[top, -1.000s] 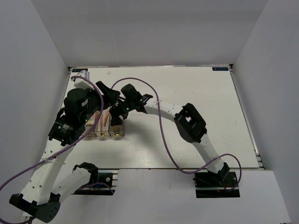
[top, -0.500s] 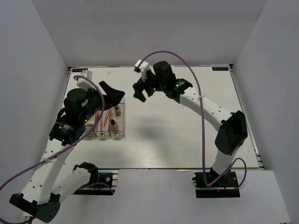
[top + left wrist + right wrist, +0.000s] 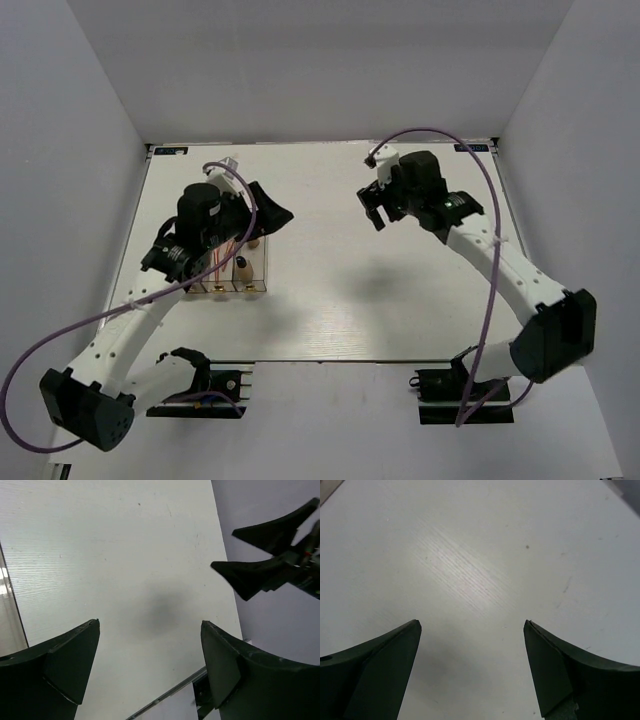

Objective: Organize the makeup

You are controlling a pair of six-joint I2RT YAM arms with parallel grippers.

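The makeup I can see sits in a clear acrylic box point(image 3: 262, 282) at the table's left. A beige dark-capped bottle point(image 3: 241, 268) stands in its right compartment. A second bottle point(image 3: 254, 241) peeks out behind it, partly under my left gripper. Thin coral-pink sticks point(image 3: 216, 258) lean in the middle compartment. My left gripper point(image 3: 272, 214) hovers open and empty over the box's far right corner; its wrist view shows only bare table between the fingers point(image 3: 75, 662). My right gripper point(image 3: 372, 208) hangs open and empty above mid-table point(image 3: 471, 623), well right of the box.
The left arm's body covers the box's left compartment in the top view. The box's wall point(image 3: 9, 605) shows at the left wrist view's left edge, and the right gripper point(image 3: 260, 555) at its upper right. The table's near edge point(image 3: 165, 696) runs below.
The right gripper drew back from the box toward the right and far side. The left gripper opened wider and swung right, to the box's far right corner.
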